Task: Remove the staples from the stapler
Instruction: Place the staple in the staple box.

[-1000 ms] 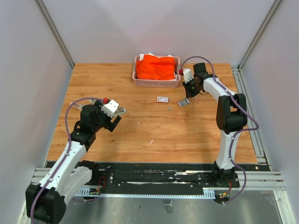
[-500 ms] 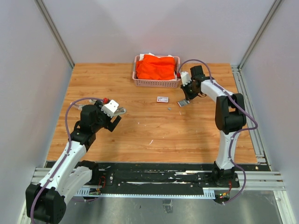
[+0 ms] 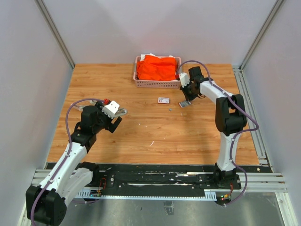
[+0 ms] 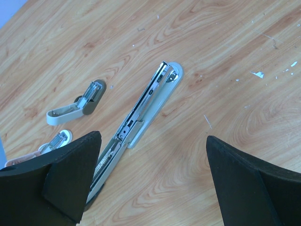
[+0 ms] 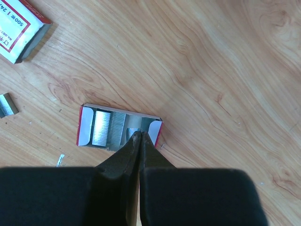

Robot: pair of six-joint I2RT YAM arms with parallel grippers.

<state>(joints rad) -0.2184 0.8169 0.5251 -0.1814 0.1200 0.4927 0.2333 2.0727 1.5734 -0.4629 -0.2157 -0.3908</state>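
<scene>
A grey stapler (image 4: pixel 143 110) lies opened out flat on the wood, its metal channel facing up. My left gripper (image 4: pixel 153 140) hovers over its near end, open, with nothing between the fingers; in the top view this gripper (image 3: pixel 115 121) sits at the left. My right gripper (image 5: pixel 140 134) is shut, its tips over a small open red-edged tray (image 5: pixel 84 127) that holds silvery strips of staples (image 5: pixel 101 126). Another short strip of staples (image 5: pixel 6 104) lies loose to the left. I cannot tell whether the tips touch anything in the tray.
Two smaller staplers (image 4: pixel 77 102) (image 4: pixel 57 140) lie left of the open one. A white box with a red label (image 5: pixel 19 26) rests near the tray, also in the top view (image 3: pixel 163 100). A pink basket (image 3: pixel 157 84) with orange cloth stands at the back.
The right gripper has barely moved, staying shut. The left arm has not moved.
</scene>
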